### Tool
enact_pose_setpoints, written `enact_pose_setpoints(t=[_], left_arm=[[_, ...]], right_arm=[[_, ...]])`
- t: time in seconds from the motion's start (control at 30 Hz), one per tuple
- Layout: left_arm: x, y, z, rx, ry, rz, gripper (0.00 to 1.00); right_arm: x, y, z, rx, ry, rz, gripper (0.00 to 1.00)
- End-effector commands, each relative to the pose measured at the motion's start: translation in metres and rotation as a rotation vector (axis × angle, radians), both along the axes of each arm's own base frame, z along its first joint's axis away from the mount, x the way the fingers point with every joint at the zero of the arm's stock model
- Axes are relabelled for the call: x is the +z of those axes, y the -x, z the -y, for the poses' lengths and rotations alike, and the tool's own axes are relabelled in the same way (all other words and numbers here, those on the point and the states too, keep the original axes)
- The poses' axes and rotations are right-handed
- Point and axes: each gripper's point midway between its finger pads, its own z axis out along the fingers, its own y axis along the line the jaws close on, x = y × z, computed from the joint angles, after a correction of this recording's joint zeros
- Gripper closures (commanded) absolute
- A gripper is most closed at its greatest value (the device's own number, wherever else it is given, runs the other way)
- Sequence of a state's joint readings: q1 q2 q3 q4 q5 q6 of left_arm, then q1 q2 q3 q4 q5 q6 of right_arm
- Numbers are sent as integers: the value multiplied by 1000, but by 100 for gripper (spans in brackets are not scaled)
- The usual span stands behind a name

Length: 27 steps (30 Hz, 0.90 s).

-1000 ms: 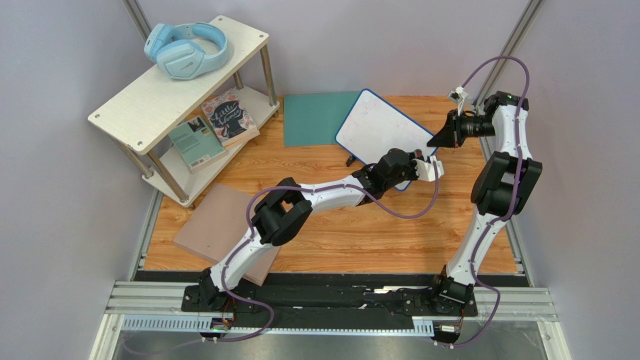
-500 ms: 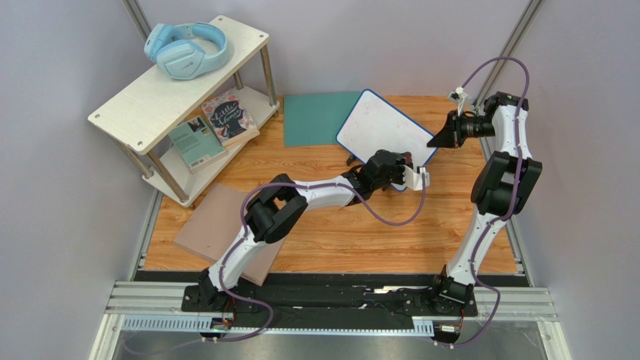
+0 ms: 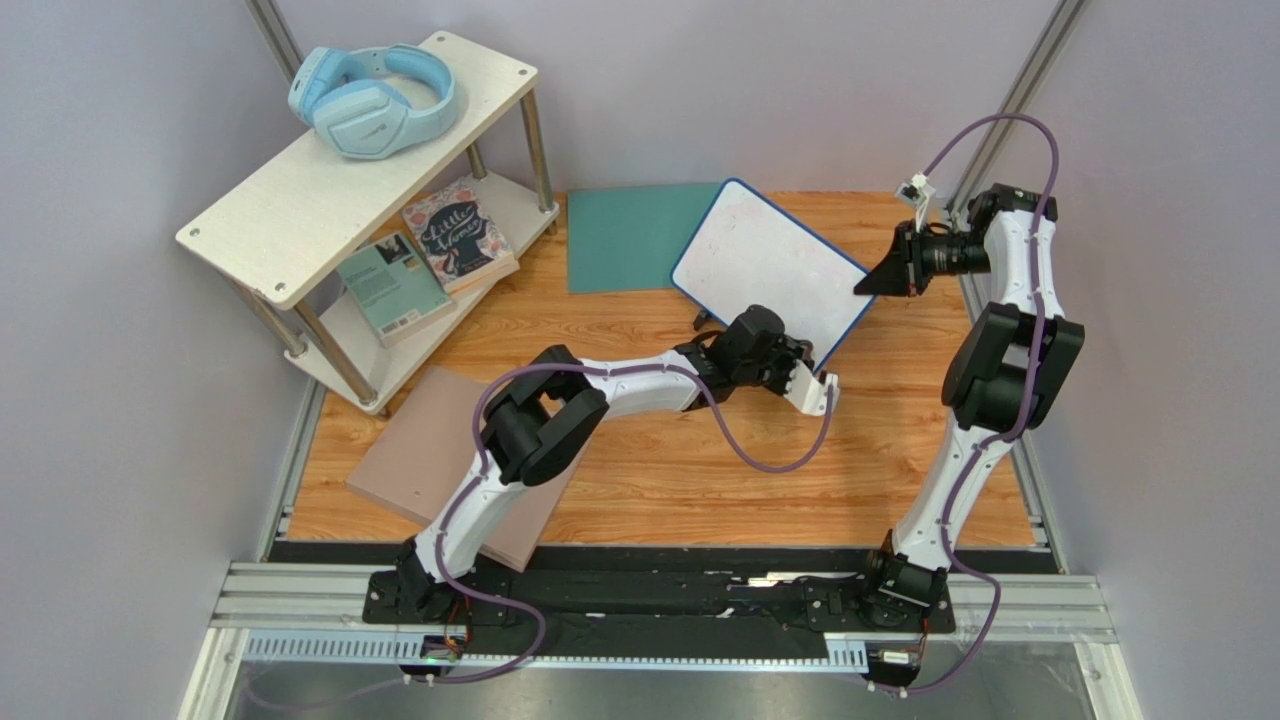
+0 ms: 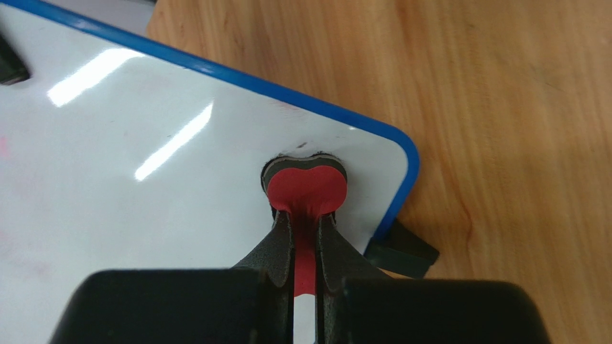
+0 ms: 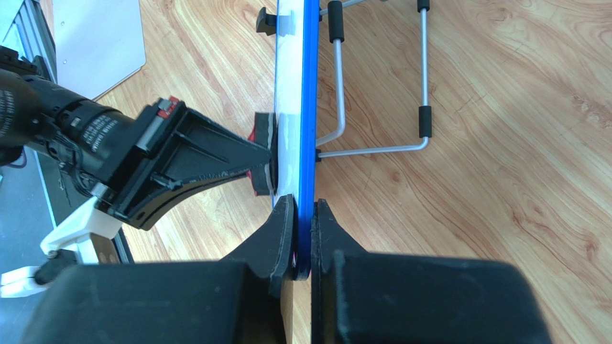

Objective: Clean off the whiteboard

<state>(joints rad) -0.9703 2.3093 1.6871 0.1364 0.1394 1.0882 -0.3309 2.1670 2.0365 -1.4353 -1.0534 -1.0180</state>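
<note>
The whiteboard (image 3: pixel 766 263) stands tilted on the table (image 3: pixel 706 465). Its blue edge is clamped between the closed fingers of the right gripper (image 5: pixel 304 222). The board face is mostly white, with faint pink smudges noted. The left gripper (image 4: pixel 305 233) is closed on a red eraser (image 4: pixel 307 185), which is pressed against the board face just ahead of its fingertips, near a rounded corner. A wire stand (image 5: pixel 381 107) is seen behind the board, beyond the right gripper. A teal mat (image 3: pixel 631 233) lies beyond and left of the left gripper.

Bright, even light; soft shadows.
White glare streaks cross the whiteboard (image 4: pixel 144 215) in the left wrist view; the counter (image 5: pixel 503 179) grain looks sharp.
</note>
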Motion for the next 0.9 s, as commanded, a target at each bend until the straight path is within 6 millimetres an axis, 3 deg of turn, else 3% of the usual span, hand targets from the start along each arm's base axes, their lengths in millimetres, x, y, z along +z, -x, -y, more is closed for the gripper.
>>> enact_pose_setpoints(t=[0.0, 0.2, 0.27, 0.3, 0.47, 0.87], left_arm=[[-51, 33, -21, -122, -182, -104, 100], [-57, 27, -17, -94, -195, -82, 100], [-51, 19, -11, -69, -180, -60, 100], [-58, 12, -13, -30, -193, -48, 100], [-37, -20, 1, 92, -110, 36, 100], [1, -73, -12, 383, 80, 176, 100]], right_arm=[[-18, 43, 3, 98, 103, -163, 100], [-17, 43, 2, 99, 103, -163, 100], [-18, 43, 2, 99, 102, -164, 100], [-18, 44, 3, 98, 103, -165, 100], [-17, 44, 3, 99, 106, -161, 100], [-16, 46, 5, 104, 130, -155, 100]])
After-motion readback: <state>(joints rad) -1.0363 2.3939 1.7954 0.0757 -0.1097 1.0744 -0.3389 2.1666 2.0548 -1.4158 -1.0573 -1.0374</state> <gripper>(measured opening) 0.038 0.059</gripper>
